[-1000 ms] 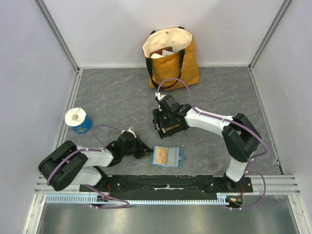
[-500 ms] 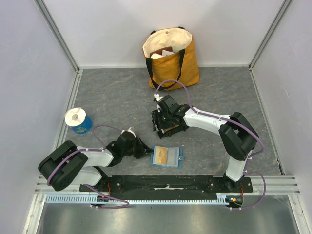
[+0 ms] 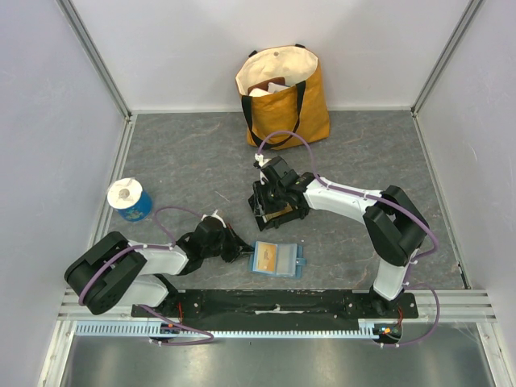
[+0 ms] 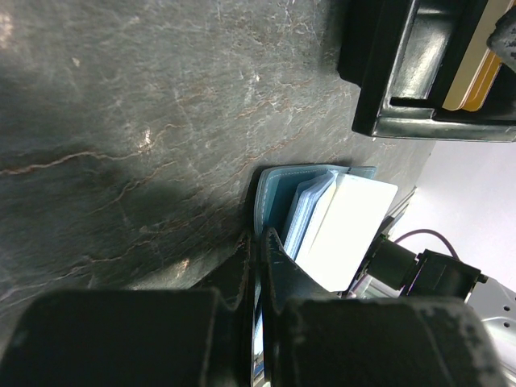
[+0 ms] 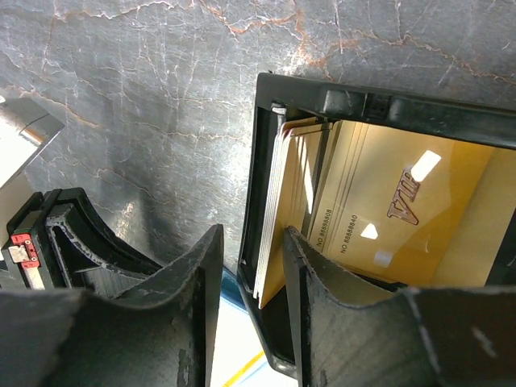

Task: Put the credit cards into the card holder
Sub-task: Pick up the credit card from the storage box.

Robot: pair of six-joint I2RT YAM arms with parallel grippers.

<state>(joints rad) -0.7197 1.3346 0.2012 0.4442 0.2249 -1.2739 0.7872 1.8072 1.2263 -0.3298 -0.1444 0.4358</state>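
Right gripper (image 5: 250, 242), wrist pitched down, stands half open astride the tray (image 5: 251, 161) wall, credit cards (image 5: 403, 201) just beside; left gripper (image 4: 259, 239), low, is closed tight against the card holder (image 4: 270, 189).

Bright, even light from overhead is filling the top view, leaving only short, soft shadows under the arms on the grey surface (image 3: 185, 161). In the left wrist view the left fingers (image 4: 282, 274) are sitting dark and blurred, and the white card (image 4: 355, 226) is blowing out. In the right wrist view glare patches are gleaming on the gold cards (image 5: 403, 210), and the right fingers (image 5: 193, 306) are looming out of focus.
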